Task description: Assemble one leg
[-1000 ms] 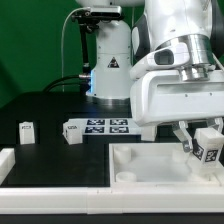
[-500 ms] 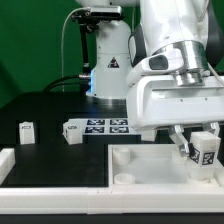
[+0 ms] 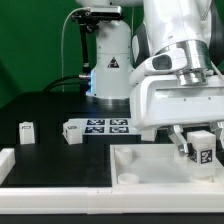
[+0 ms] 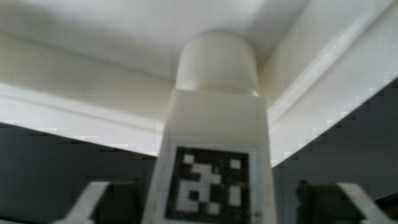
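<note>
My gripper [image 3: 197, 152] is opening around a leg [image 3: 203, 149], a small white block with a black-and-white tag facing the camera. The leg stands upright inside the large white tray [image 3: 150, 152] at the exterior view's right. In the wrist view the leg [image 4: 221, 110] runs out from between the fingers of my gripper [image 4: 217, 208], its rounded end pointing at a corner of the tray [image 4: 107, 80]. A round socket [image 3: 125, 172] shows in the tray's near left corner.
Two more legs lie on the black table at the exterior view's left [image 3: 26, 131] and middle [image 3: 72, 133]. The marker board [image 3: 108, 126] lies behind the tray. A white part [image 3: 5, 160] sits at the left edge, and a white edge [image 3: 50, 200] runs along the front.
My gripper has opened wider around the leg. The other parts have not moved.
</note>
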